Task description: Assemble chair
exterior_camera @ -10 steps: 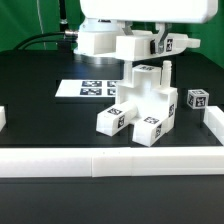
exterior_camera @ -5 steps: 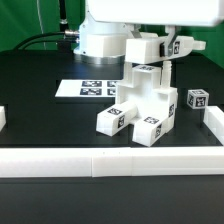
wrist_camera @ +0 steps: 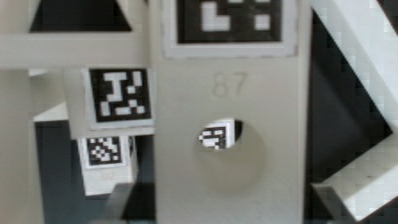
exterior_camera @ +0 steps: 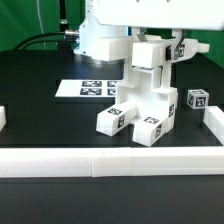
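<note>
I can barely see the fingers themselves. By the look of it, the gripper [exterior_camera: 160, 50] is clenched on a white panel piece [exterior_camera: 148, 52] that is carried directly above the partly built chair [exterior_camera: 140, 108]. The piece's lower end sits right at the top of the chair's upright post, and I cannot tell whether the two touch yet.

I judge the step in hand to be seating this piece on that post. To do it well I would:
- come straight down slowly, keeping the panel square to the post;
- keep the grip firm until the piece is fully home;
- avoid any sideways push, since the chair stands loose on the table and could skid or tip.

The wrist view is my best check. The panel [wrist_camera: 228, 100] fills it, and a round hole [wrist_camera: 219, 135] in the panel shows a tag behind it. That helps me judge alignment.

For writing, the panel has "87" [wrist_camera: 226, 85] moulded into its face, with a black-and-white square tag above. Similar tags sit on the chair's blocks and on a loose cube [exterior_camera: 197, 99] on the chair's exterior-view right. More are on the marker board [exterior_camera: 95, 88] behind the chair. The border rail [exterior_camera: 100, 163] in front of the chair is blank, and I see no brand name.
</note>
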You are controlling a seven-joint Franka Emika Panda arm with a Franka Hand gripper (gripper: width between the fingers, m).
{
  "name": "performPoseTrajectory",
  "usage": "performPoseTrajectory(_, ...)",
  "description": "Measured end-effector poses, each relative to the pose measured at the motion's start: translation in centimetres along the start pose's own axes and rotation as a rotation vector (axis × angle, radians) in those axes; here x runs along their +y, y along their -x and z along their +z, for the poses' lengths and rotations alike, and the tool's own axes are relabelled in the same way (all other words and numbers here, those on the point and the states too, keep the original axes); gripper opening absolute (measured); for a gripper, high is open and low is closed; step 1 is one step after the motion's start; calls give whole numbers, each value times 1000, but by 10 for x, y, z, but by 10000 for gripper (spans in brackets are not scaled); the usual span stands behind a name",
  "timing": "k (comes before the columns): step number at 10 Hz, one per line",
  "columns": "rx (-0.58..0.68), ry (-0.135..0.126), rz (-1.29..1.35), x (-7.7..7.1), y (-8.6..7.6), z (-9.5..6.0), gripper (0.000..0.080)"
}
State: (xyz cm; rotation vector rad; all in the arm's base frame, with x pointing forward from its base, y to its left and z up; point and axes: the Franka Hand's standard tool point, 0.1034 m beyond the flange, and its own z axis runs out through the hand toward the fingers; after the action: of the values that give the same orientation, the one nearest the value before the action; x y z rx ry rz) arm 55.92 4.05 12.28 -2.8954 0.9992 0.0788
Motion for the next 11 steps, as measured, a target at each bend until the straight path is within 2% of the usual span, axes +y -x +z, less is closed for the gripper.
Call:
performPoseTrajectory(4, 6, -4, -6, 3, 7, 1, 284)
performPoseTrajectory(7, 24, -14, -10, 1, 7, 2, 284)
performPoseTrajectory(9, 26, -7, -19, -3, 8, 12, 284)
performPoseTrajectory(11, 25, -3, -23, -4, 9, 16, 284)
